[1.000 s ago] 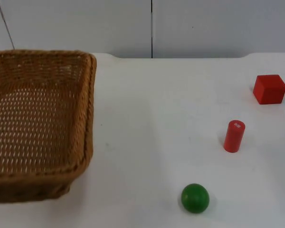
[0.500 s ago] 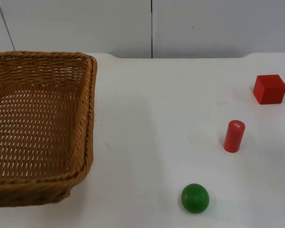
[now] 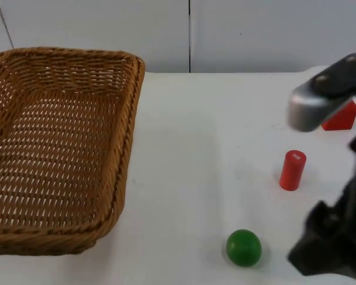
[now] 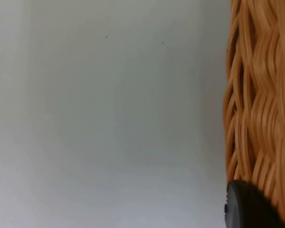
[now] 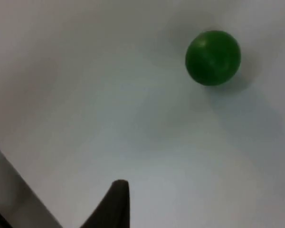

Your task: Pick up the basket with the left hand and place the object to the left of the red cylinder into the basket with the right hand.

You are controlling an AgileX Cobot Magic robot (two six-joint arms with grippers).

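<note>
The brown wicker basket [image 3: 59, 148] hangs tilted at the table's left side. My left gripper [image 4: 254, 210] is shut on its woven wall [image 4: 259, 95], with one black fingertip [image 4: 244, 206] pressed against the weave. A red cylinder [image 3: 292, 170] stands upright at the right. Left of it and nearer the front edge lies a green ball [image 3: 244, 247], which the right wrist view catches as well [image 5: 213, 57]. My right gripper [image 3: 323, 249] hovers low over the front right of the table, just right of the ball and apart from it.
A red cube [image 3: 343, 117] sits behind the cylinder at the far right, partly covered by the right arm's grey link [image 3: 311, 104]. The grey partition wall [image 3: 190, 32] closes off the back of the white table [image 3: 196, 154].
The basket has risen and shifted to the right and toward the wall. The right arm has come in from the right and now stands beside the green ball, covering part of the cube.
</note>
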